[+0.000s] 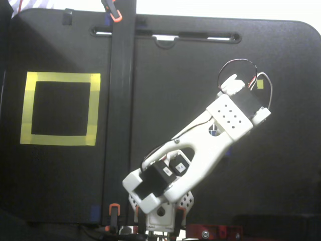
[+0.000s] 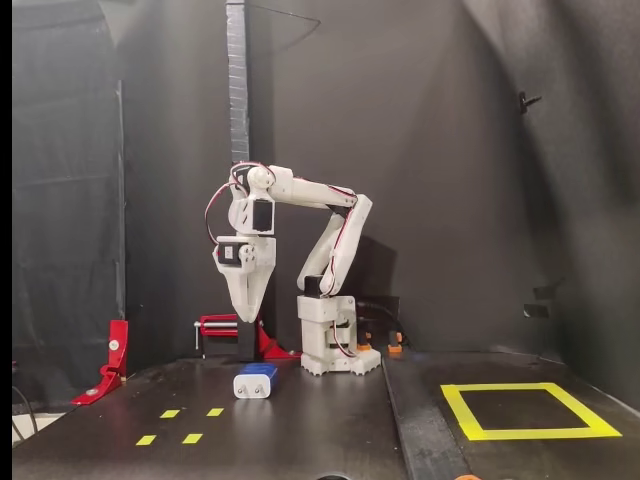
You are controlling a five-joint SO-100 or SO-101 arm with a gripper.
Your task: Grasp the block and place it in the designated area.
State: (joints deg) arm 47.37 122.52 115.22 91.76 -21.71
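The white arm stands at the back of the black surface point(image 2: 300, 425) in a fixed view from the front, upper link reaching toward the left of that picture, and the tool point(image 2: 246, 312) hangs pointing straight down, its tip above the surface and well clear of it. Down below sits the block point(image 2: 255, 382), blue on top with a pale front face, lying flat on the surface almost directly under the tool's tip, a clear gap between the two. From this side the tool reads as one tapered white wedge, so whether its fingers are apart or together I cannot tell. In a fixed view from above, the arm point(image 1: 200, 145) stretches diagonally from the bottom centre toward the upper right, covering most of the block, and the tool itself is hidden beneath the wrist. The designated area point(image 1: 30, 105), the yellow tape square, sits far off at the left of that overhead picture, across a dark vertical bar point(image 1: 120, 100); from the front it lies at the lower right point(image 2: 470, 420), well apart from the block. Four small yellow marks point(image 2: 180, 425) lie in front of the block.
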